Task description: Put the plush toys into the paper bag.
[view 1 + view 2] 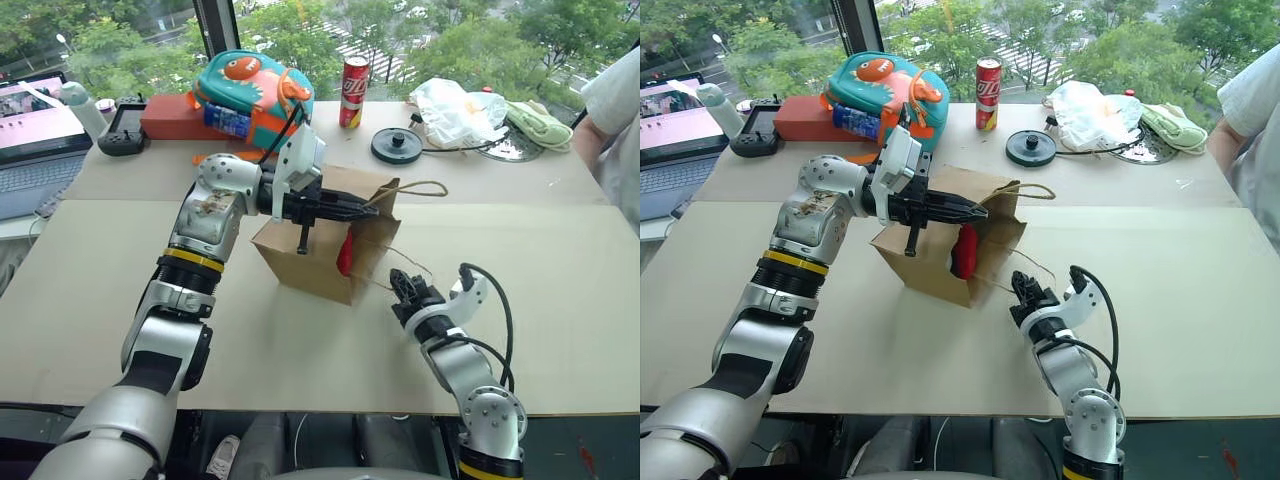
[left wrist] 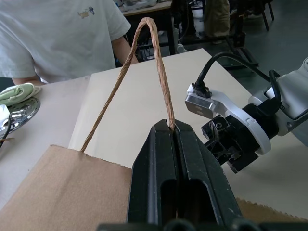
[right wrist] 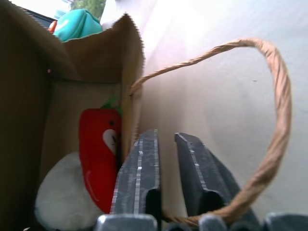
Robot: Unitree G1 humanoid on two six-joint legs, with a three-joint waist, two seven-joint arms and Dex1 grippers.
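Cardboard-covered table (image 1: 560, 300) beside a window; a person sits at its far right corner. The paper bag (image 1: 310, 255) lies tipped near the table's centre, mouth toward the right gripper (image 1: 403, 290). The left gripper (image 1: 362, 207) is clamped on 1 cord handle (image 2: 144, 72), holding the mouth up. The right gripper's fingers are slightly apart, holding nothing, just beside the mouth, the other handle looping past them. Judgement: keep the handle raised and clear the right arm without snagging that loop. The head views show the red plush toy (image 1: 345, 255) at the opening; the right wrist view also reveals the grey plush toy (image 3: 62, 197) inside.
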